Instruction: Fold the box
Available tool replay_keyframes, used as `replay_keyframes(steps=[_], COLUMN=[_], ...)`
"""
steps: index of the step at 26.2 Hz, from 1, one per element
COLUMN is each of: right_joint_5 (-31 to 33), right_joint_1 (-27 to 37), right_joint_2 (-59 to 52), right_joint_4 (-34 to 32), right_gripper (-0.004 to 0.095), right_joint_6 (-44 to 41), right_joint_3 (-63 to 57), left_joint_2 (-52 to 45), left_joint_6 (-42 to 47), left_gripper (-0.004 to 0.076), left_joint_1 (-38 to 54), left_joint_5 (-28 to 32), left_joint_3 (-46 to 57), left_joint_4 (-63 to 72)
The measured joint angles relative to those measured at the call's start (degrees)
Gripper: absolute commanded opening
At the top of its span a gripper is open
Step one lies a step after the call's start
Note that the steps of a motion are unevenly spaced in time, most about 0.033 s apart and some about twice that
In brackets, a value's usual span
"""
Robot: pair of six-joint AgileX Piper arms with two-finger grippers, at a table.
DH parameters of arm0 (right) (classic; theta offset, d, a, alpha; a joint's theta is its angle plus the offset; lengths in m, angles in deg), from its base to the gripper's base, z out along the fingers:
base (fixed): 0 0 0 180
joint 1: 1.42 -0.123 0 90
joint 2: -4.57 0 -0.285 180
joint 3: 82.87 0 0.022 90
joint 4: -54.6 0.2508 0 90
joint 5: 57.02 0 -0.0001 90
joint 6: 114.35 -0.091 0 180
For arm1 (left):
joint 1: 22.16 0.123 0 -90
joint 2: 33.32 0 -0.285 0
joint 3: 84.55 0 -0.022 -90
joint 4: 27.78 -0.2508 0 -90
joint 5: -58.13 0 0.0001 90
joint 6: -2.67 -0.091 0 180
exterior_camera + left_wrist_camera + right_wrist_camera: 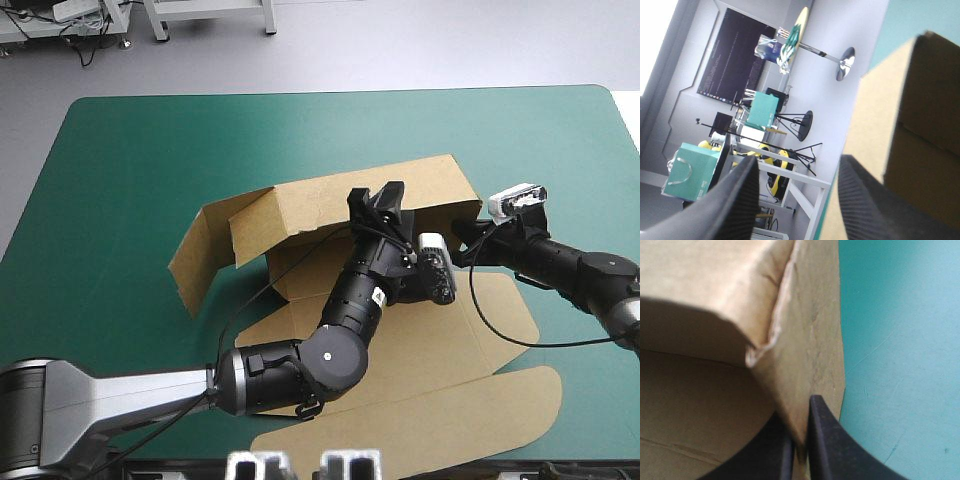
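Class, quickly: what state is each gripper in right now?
The left gripper is open, nothing between its fingers.
The right gripper is shut on the box.

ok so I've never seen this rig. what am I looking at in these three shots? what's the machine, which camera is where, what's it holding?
It is a robot with two arms at a table with a teal-green cover. The wide picture comes from a camera above and behind the robot. The other two come from a camera on each wrist, looking along that arm's black fingers.

On the table lies one brown box, a cut sheet of board. Some walls are raised, and the lid lies flat nearest the robot.

The right end effector is all but shut, pinching the edge of a raised wall. The left end effector is open above the box's far wall and holds nothing. Its camera looks level into the room, with a box wall beside one finger.
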Motion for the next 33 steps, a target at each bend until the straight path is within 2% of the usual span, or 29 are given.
replay_keyframes(steps=[3, 10, 12, 17, 21, 25, 26, 27, 28, 29, 30, 33], right_joint_5=[-0.1, -1.1, -1.2, -0.1, 3.7, 11.9, 16.1, 17.7, 20.7, 21.7, 22.9, 23.3], right_joint_1=[0.0, 0.0, 0.0, -0.1, -0.1, -0.1, -0.1, -0.1, -0.5, -0.9, -2.6, -7.8], right_joint_2=[0.0, -1.2, -2.2, -4.7, -5.3, -4.8, -3.6, -3.0, -1.0, 0.2, 2.8, 10.4], right_joint_4=[0.0, -2.6, -6.0, -19.5, -32.0, -42.4, -45.6, -46.8, -48.9, -50.2, -52.4, -56.0], right_gripper=[-0.0005, -0.0003, -0.0003, -0.0003, -0.0003, -0.0003, -0.0003, 0.0, 0.0011, 0.0046, 0.007, 0.0217], right_joint_6=[-0.8, -5.3, -8.5, -22.7, -37.1, -49.6, -54.3, -55.9, -59.5, -61.1, -63.3, -65.2], right_joint_3=[0.0, 0.1, 0.9, 5.6, 12.6, 20.5, 24.0, 25.5, 29.1, 30.8, 33.6, 37.8], left_joint_2=[-0.6, -5.2, -7.0, -10.8, -12.2, -12.4, -12.4, -12.3, -12.2, -12.0, -11.6, -11.5], left_joint_6=[0.1, 0.5, 0.7, -1.0, -9.4, -20.8, -28.5, -31.7, -39.4, -41.8, -46.6, -52.3], left_gripper=[-0.0008, -0.0003, -0.0003, -0.0002, -0.0002, -0.0003, -0.0003, -0.0003, -0.0003, -0.0003, -0.0003, -0.0003], left_joint_1=[0.3, 10.4, 15.4, 31.4, 44.9, 57.8, 65.4, 69.0, 74.8, 77.5, 81.6, 88.1], left_joint_5=[-1.9, -1.5, 0.4, 5.7, 6.9, 6.1, 4.8, 3.7, 0.2, -1.5, -5.7, -11.6], left_joint_3=[-4.2, -12.4, -13.4, -13.8, -13.9, -13.9, -13.9, -13.9, -13.9, -13.9, -13.5, -9.8], left_joint_4=[0.1, 3.9, 9.1, 26.9, 43.9, 64.5, 77.3, 82.3, 93.0, 97.0, 102.5, 107.5])
